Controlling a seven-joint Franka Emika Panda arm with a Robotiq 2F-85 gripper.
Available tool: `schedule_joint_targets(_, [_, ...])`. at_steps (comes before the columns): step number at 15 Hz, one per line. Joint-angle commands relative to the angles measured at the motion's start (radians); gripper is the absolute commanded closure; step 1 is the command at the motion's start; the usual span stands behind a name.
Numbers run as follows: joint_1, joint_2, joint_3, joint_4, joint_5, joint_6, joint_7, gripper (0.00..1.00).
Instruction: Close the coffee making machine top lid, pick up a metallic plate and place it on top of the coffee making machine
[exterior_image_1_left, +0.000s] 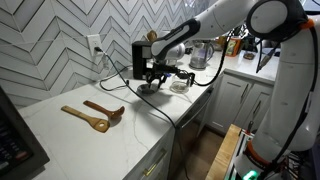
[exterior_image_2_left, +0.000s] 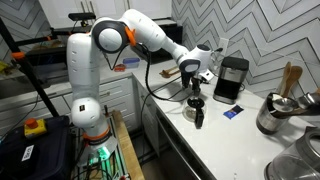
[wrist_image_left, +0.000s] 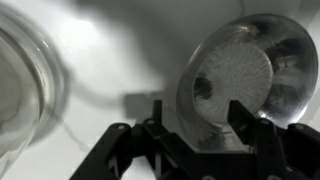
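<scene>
The black coffee making machine (exterior_image_1_left: 141, 55) (exterior_image_2_left: 232, 80) stands at the back of the white counter. Its top lid (exterior_image_2_left: 234, 62) lies flat and closed. The metallic plate (wrist_image_left: 240, 60), round and shiny, sits just in front of the machine and also shows in an exterior view (exterior_image_1_left: 148, 88). My gripper (wrist_image_left: 200, 118) (exterior_image_1_left: 152, 78) (exterior_image_2_left: 196, 88) is low over the plate. Its jaws are apart and straddle the plate's near rim, one finger outside and one over the dish. A gap shows between the outer finger and the rim.
A clear glass carafe (wrist_image_left: 25, 85) (exterior_image_1_left: 180, 85) stands close beside the plate. Two wooden spoons (exterior_image_1_left: 95, 115) lie further along the counter. A metal pot with utensils (exterior_image_2_left: 275, 115) stands past the machine. The tiled wall is right behind the machine.
</scene>
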Motion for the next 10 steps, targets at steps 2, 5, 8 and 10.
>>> schedule_joint_targets(2, [-0.018,0.009,0.009,0.001,0.065,0.021,-0.049,0.7])
schedule_joint_targets(5, [-0.021,0.008,0.009,0.001,0.081,0.02,-0.055,0.93])
schedule_joint_targets(8, [-0.022,0.005,0.01,0.005,0.102,0.017,-0.059,1.0])
schedule_joint_targets(10, [-0.024,0.002,0.01,0.011,0.119,0.018,-0.067,0.99])
